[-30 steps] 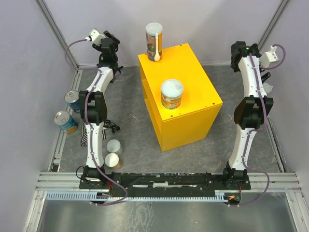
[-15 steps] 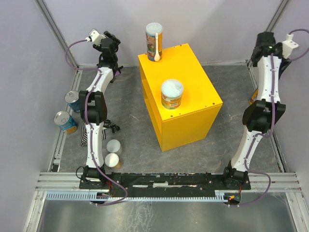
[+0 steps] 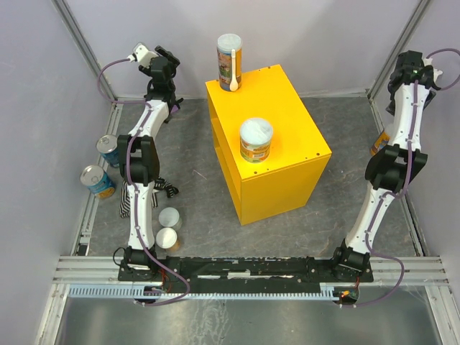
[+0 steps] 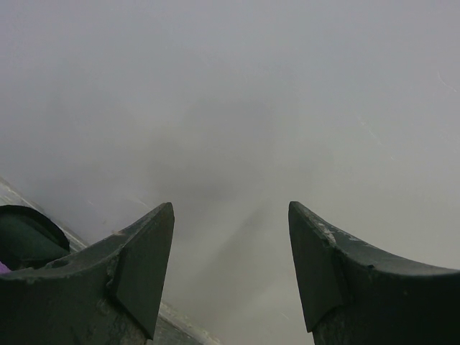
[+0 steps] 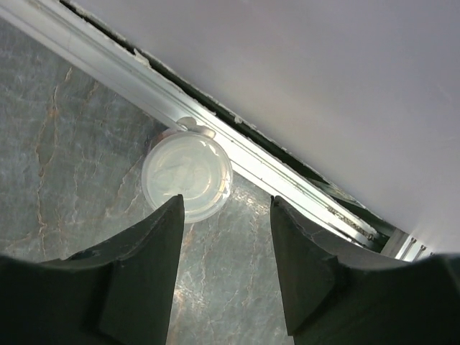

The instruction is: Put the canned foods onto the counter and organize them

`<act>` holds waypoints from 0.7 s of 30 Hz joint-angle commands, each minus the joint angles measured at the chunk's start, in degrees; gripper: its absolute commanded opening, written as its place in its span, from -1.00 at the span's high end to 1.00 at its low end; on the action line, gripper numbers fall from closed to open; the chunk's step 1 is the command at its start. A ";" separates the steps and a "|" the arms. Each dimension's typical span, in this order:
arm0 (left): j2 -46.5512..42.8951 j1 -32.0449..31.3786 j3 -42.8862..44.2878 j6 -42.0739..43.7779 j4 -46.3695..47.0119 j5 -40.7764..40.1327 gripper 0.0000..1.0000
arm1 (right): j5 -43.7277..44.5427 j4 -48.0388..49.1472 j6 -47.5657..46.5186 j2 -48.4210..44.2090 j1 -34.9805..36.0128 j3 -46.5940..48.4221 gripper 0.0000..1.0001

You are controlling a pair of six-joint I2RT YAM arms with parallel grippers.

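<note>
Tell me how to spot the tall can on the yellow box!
Find the big yellow box in the middle. Two cans stand on top. The tall can is at the far left corner, thinner and taller than the short white-lidded tub.

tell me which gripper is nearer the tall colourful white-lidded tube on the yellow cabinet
Left. The left gripper is to the left of the tall colourful tube, apart from it, facing the wall. The right gripper is in the far right corner, beyond the yellow cabinet.
</note>
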 commanded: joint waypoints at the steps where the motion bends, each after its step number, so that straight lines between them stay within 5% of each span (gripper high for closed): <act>1: 0.04 0.07 1.76 -0.51 2.15 -0.37 -0.42 | -2.91 -1.24 -3.20 1.15 -0.97 4.71 -0.19; 21: 3.93 -0.60 4.96 -0.29 2.01 0.13 -0.43 | -5.72 -5.18 -9.84 7.23 -1.68 10.19 -0.36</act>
